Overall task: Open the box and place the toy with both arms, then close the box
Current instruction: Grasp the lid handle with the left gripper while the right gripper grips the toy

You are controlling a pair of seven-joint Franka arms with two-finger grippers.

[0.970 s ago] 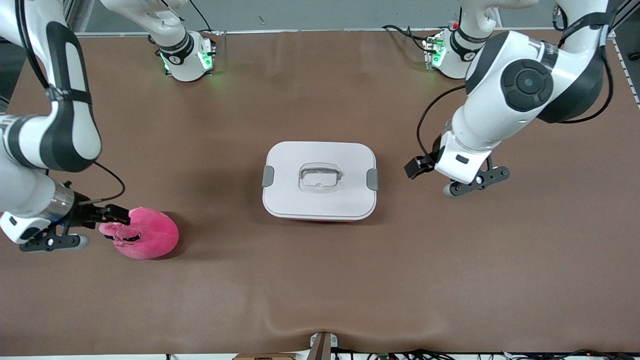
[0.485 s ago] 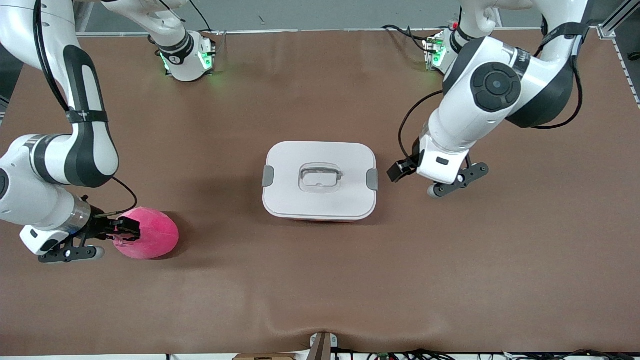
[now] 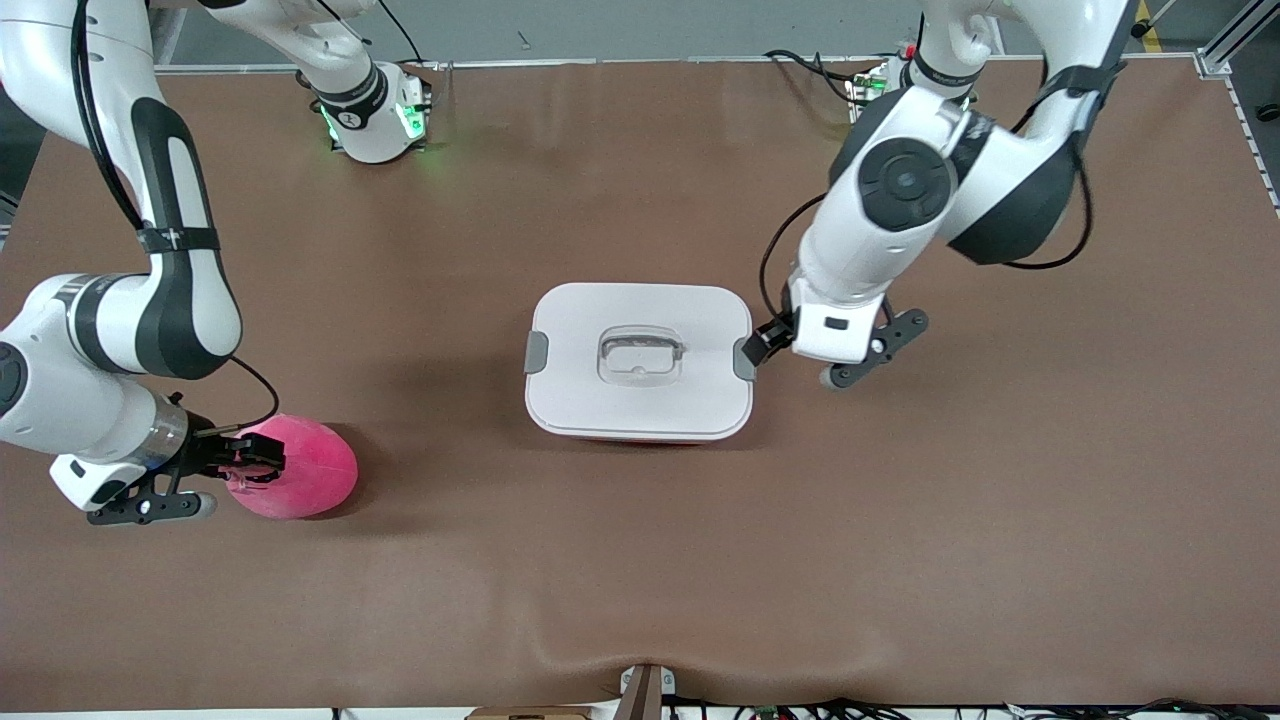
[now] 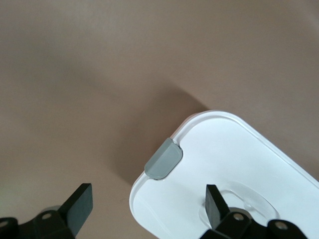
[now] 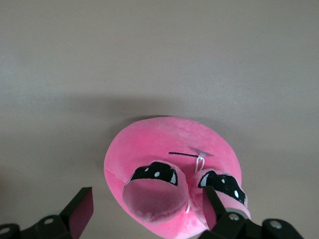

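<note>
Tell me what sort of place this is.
Probably a robotics lab's test bench: two white arms bolted along one edge of a brown-covered table, cables trailing at its edges, and only staged props on it, a closed white-lidded box and a pink plush toy.

The box point(image 3: 640, 362) sits closed mid-surface point(image 3: 900, 560), with the toy point(image 3: 300, 468) well apart from it, toward the right arm's end and nearer the front camera. The left tool point(image 3: 757, 345) is well above the box's clip point(image 3: 744, 359) on the left arm's side, fingers spread. The right tool point(image 3: 250, 460) straddles the toy's snout point(image 5: 155, 199), fingers apart.
</note>
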